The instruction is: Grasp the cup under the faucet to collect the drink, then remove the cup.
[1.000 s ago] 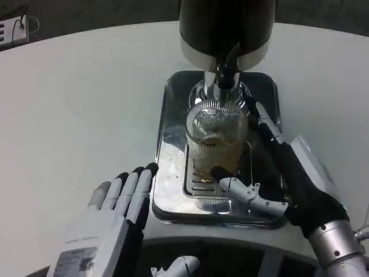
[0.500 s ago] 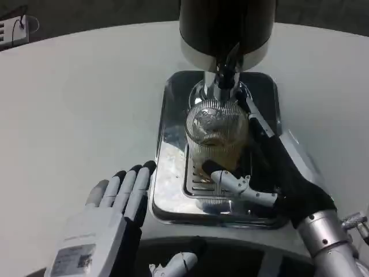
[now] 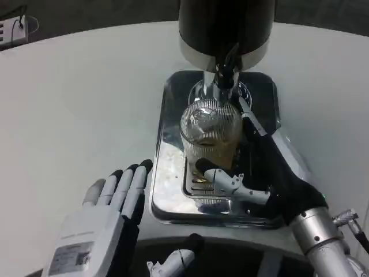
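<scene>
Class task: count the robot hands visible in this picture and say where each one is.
2. The left robot hand lies flat on the white table, left of the metal tray. The right robot hand wraps around the glass cup under the faucet.

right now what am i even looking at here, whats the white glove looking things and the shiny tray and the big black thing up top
You are looking down from a camera on a humanoid robot's head or chest at a white table. The white glove-like things are its two mechanical hands. The left hand is open, fingers stretched out flat beside the tray, holding nothing. The right hand is wrapped around a ribbed glass cup with amber drink inside. The shiny part is a metal drip tray with a slotted grate under the cup. The big black cylinder is a drink dispenser; its faucet hangs just above the cup's mouth. At the far left corner lies a white power strip.
</scene>
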### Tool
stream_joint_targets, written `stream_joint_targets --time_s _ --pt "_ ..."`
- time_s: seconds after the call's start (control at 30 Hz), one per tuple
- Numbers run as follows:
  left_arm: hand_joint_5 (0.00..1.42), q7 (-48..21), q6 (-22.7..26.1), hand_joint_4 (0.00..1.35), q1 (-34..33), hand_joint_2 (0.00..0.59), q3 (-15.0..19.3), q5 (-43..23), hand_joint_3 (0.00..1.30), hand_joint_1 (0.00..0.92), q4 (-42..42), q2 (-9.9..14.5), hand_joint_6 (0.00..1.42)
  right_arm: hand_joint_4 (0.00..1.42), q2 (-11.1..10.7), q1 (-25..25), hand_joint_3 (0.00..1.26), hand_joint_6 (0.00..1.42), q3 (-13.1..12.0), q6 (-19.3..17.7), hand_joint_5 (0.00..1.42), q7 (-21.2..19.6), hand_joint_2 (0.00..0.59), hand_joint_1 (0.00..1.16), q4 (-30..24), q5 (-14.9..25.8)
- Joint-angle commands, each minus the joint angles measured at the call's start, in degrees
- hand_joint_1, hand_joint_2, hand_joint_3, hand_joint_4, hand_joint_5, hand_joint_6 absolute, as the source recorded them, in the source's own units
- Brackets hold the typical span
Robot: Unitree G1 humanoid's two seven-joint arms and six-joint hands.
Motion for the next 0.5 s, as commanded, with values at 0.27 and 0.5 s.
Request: stream_joint_targets --time_s 0.27,0.5 --pt "0.00 -1.1 0.7 0.00 1.5 0.194 0.9 -0.3 0.00 0.000 -1.7 -0.2 0.00 0.03 0.9 -2.7 0.00 0.20 0.9 -0.1 0.08 -1.7 0.221 0.61 3.1 -0.5" --pt "0.00 -1.4 0.9 0.00 2.4 0.198 1.4 -0.6 0.00 0.000 -2.3 -0.4 0.00 0.03 1.8 -3.4 0.00 0.19 0.8 -0.9 0.09 -2.8 0.213 0.63 4.0 0.4"
